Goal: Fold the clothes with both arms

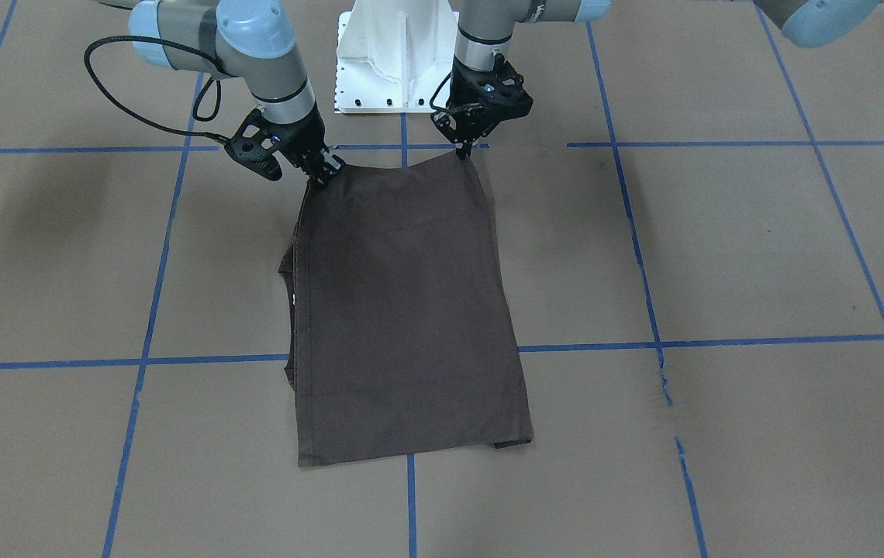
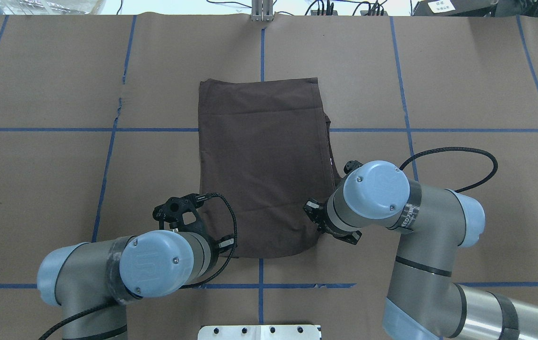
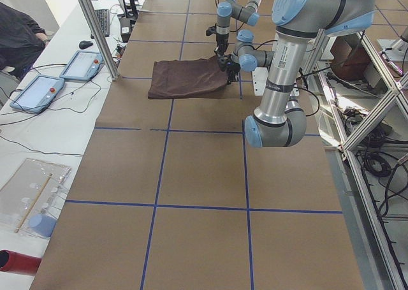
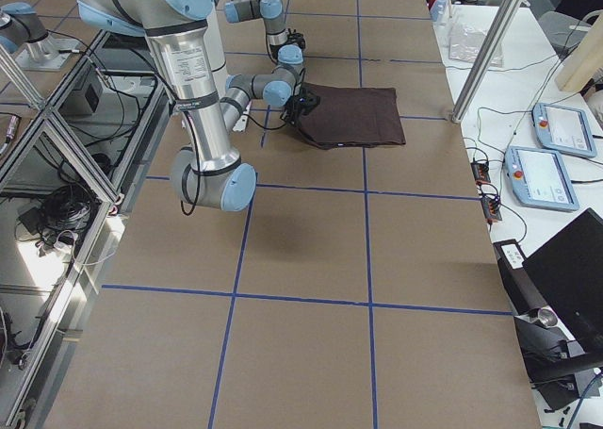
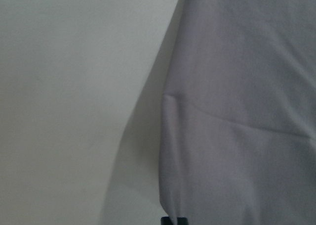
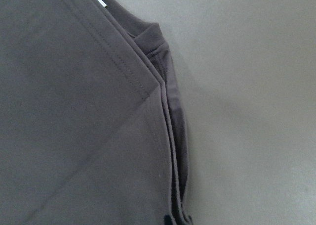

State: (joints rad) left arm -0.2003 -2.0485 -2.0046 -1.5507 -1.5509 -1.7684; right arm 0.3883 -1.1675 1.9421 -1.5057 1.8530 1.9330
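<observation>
t-shirt whole overhead; layered edge in right wrist view

Brown table (blue-taped); white pedestal.

Dark brown T-shirt lies folded into a rectangle mid-table, across the blue tape lines. Left pincer is at its near-left corner and right pincer at its near-right. The tips are visible, pinching the shirt's edge.
</observation>
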